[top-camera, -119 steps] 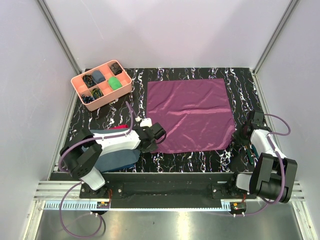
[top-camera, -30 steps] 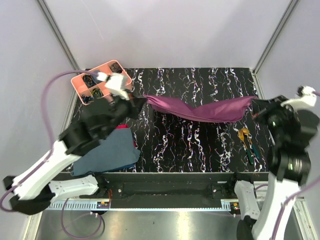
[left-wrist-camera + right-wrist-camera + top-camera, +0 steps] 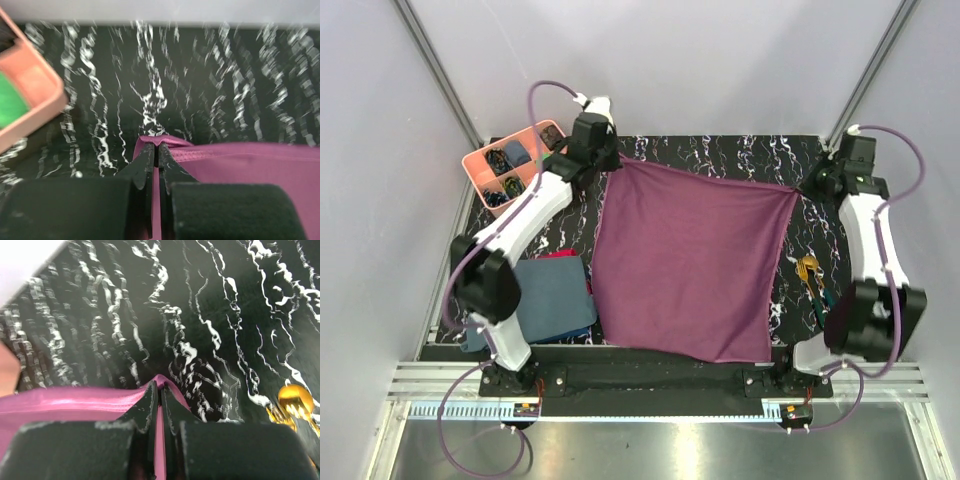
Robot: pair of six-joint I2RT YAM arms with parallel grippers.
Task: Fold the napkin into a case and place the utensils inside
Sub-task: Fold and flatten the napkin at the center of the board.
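Observation:
The plum-purple napkin (image 3: 690,260) is spread open over the dark marbled table, its near edge reaching the table's front. My left gripper (image 3: 616,160) is shut on its far left corner (image 3: 156,142). Over on the other side my right gripper (image 3: 802,192) is shut on the far right corner (image 3: 161,381). Both corners sit pinched between the black fingers, well above the table. The utensils (image 3: 812,283), golden with dark green handles, lie on the table right of the napkin; a golden piece (image 3: 295,402) shows in the right wrist view. No case is formed.
A pink compartment tray (image 3: 513,166) with small items stands at the far left, its corner (image 3: 35,100) close to the left gripper. A slate-blue cloth (image 3: 555,295) over a red one lies at the near left. White walls enclose the table.
Both arms have swung to the far side of the table with the corners. The napkin, a sagging strip a second ago, now lies spread from the back to the front edge.

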